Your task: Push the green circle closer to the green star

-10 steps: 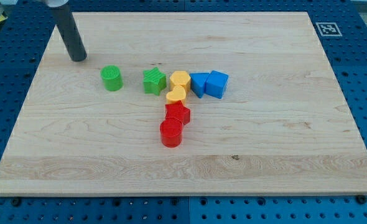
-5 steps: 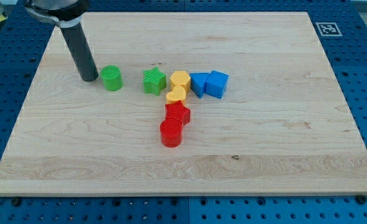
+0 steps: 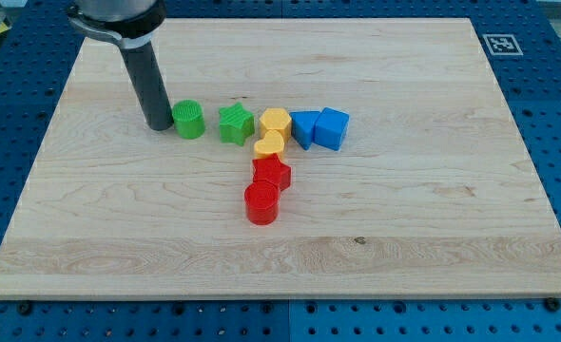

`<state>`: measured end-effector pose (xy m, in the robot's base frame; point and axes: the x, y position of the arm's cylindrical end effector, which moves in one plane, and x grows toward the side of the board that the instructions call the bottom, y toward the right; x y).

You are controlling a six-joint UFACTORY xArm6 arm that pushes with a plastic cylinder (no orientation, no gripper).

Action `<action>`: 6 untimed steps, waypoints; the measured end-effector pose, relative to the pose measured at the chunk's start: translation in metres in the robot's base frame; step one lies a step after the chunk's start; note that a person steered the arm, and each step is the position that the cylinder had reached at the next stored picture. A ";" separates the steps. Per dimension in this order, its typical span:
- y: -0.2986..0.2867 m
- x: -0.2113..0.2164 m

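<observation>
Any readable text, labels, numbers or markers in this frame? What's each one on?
No words, brands or numbers readable anywhere.
One sign: a black-and-white square fiducial marker at the top right corner of the wooden board; a pattern, not text.
The blocks and my tip carry no markings.

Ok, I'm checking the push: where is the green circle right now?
The green circle sits in the board's upper left part, with my tip against its left side and the green star a small gap away on the view's right.

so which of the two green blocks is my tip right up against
The green circle: my tip sits against its left side. The green star lies further right, untouched.
</observation>
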<state>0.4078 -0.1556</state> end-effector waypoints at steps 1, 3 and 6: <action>0.000 0.000; 0.016 0.000; 0.014 0.000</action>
